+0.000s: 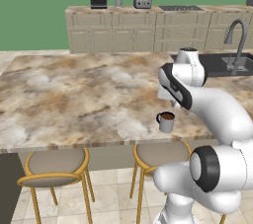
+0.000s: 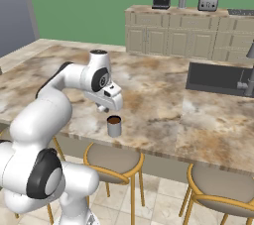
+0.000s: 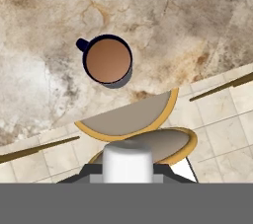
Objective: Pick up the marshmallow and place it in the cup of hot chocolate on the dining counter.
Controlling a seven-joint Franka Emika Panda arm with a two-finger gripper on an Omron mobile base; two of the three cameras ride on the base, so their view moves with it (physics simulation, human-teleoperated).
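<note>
Two dark finger tips [image 3: 94, 172] sit close together at the bottom of your hand view, pinched on the marshmallow [image 3: 127, 161], a stubby white cylinder with a smooth matte face. You can see the gripper [image 3: 127, 173] nearly closed around it, the tips touching its two sides. In the right base view the gripper [image 2: 102, 108] hangs from the white hand just above and slightly left of the cup of hot chocolate [image 2: 114, 126].

Look down the hand view and you find the cup of hot chocolate [image 3: 107, 60] apart from the marshmallow: a round mug with a small side handle, filled with flat brown liquid. From the left base view it reads as a light-grey cylinder [image 1: 166, 122] standing upright near the front edge of the dining counter [image 1: 74, 94].

That counter is a broad slab of beige-brown marbled stone with cloudy veins and a thick edge. Beneath its overhang you see round stools [image 1: 55, 166] with tan seats and curved yellow-gold metal frames, on pale square floor tiles [image 3: 217, 114]. Farther along the counter, a dark rectangular sink [image 2: 218, 78] is set into the stone.
</note>
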